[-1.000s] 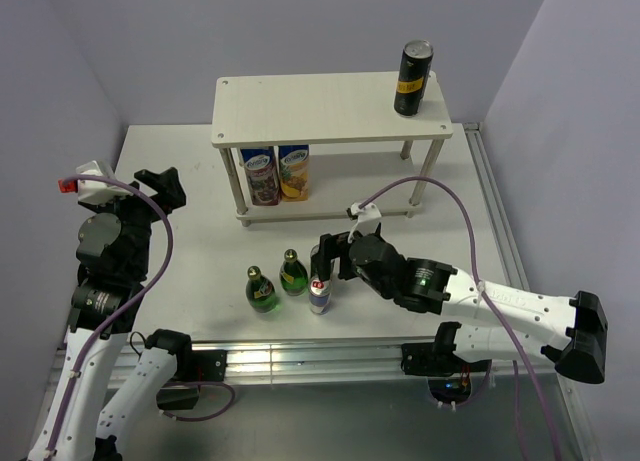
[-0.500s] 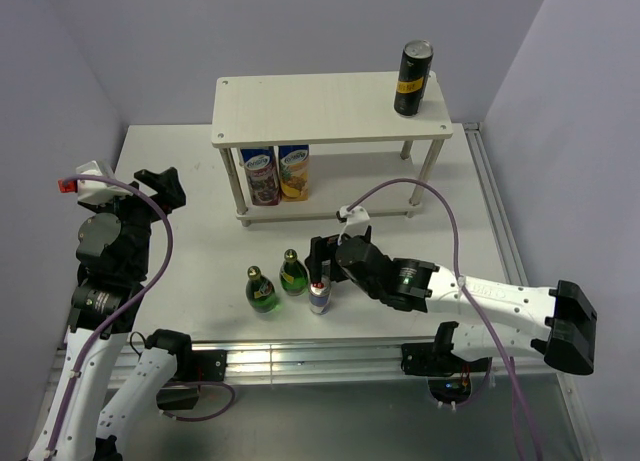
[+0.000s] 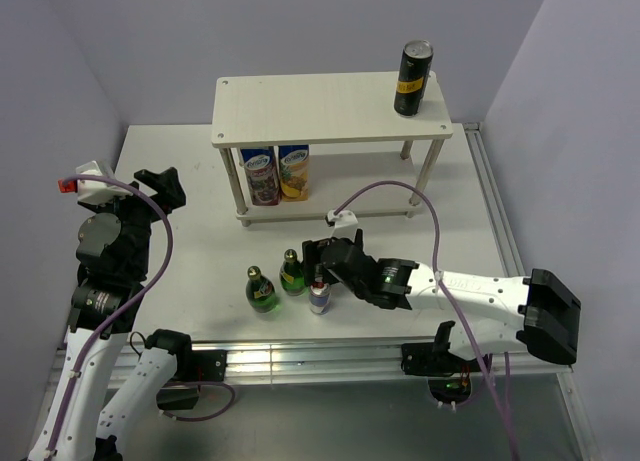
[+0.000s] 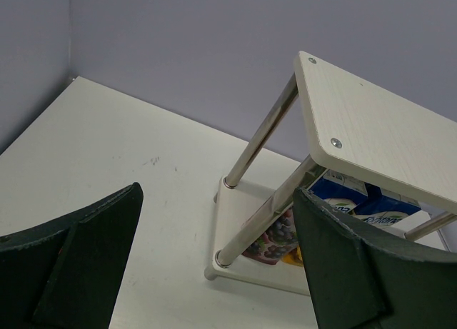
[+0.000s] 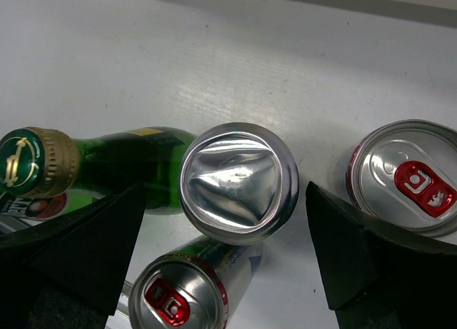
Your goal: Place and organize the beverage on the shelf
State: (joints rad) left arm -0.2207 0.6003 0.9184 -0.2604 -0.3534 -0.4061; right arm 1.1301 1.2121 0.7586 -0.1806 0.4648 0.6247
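Observation:
The shelf stands at the back with a tall black can on its top board's right end. Near the front stand two green bottles and a slim blue-and-silver can. My right gripper hovers open over this cluster. In the right wrist view a can with a dented plain silver top sits between the fingers, untouched. Two red-tabbed cans and a bottle cap surround it. My left gripper is open and empty, facing the shelf's left end.
Two juice cartons stand on the shelf's lower board at its left end. Purple cables loop off both arms. Walls close the table at the left, back and right.
The right arm has swung leftward and its open gripper has edged further over the cans. The left arm and the drinks have not moved.

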